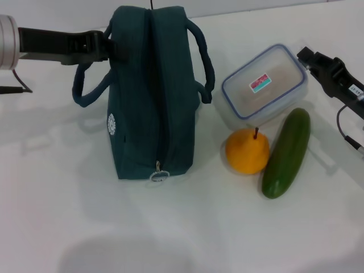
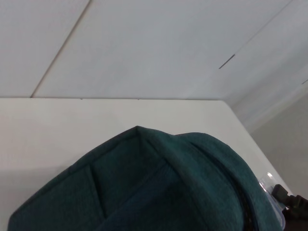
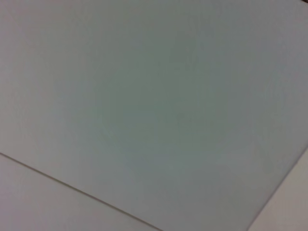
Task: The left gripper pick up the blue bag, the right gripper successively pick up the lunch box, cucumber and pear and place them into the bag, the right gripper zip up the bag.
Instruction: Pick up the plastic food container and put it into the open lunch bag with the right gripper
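**Left jaws at the bag's side, nothing packed yet**

My left gripper (image 1: pixel 107 46) sits at the upper left side of the blue bag (image 1: pixel 152 91), right where the near handle (image 1: pixel 85 85) loops out. I cannot tell whether its jaws are spread or pinching fabric; the tips are lost against the dark cloth. The left wrist camera only shows the bag's top from close by. My right gripper (image 1: pixel 307 57) hangs just beyond the far right corner of the lunch box (image 1: pixel 264 84), and I cannot tell how its jaws stand either; its wrist camera shows only blank wall.

My worry is the bag. It stands upright on the white worktop (image 1: pixel 182 227), tall and narrow, and a push from the left arm could tip it toward the food. The zipper looks open along the top, with the pull (image 1: pixel 160 173) hanging low on the near end. If so, things can go in without opening it first.

The bag's long axis runs away from me, zip seam along it. The lunch box lies flat, to the right of the bag, long side angled toward the far right. The cucumber (image 1: pixel 287 152) lies at an angle to that, touching the pear (image 1: pixel 247 151), whose stem points up. A clumsy grab at the box could roll either one.
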Motion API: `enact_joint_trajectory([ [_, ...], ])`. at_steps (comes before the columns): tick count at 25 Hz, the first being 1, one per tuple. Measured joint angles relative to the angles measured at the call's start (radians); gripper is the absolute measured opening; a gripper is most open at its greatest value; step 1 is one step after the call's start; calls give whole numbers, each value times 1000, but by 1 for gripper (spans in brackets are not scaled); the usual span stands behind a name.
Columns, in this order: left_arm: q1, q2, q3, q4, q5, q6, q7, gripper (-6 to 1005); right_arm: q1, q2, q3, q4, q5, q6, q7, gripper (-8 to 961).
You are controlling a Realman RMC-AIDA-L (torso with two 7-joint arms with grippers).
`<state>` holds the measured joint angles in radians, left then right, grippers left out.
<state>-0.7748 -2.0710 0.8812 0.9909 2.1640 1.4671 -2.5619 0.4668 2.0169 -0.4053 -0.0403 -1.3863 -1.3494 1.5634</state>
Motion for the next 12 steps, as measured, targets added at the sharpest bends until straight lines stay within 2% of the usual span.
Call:
enact_joint_trajectory([
  [5,-3,13,4,-27,-52,8,1,45,-5,-1,4,-12,4,-37,1,94],
  [12,-8,10,5,-39,-54,12,3,45,-8,-3,5,-45,42,-92,4,98],
])
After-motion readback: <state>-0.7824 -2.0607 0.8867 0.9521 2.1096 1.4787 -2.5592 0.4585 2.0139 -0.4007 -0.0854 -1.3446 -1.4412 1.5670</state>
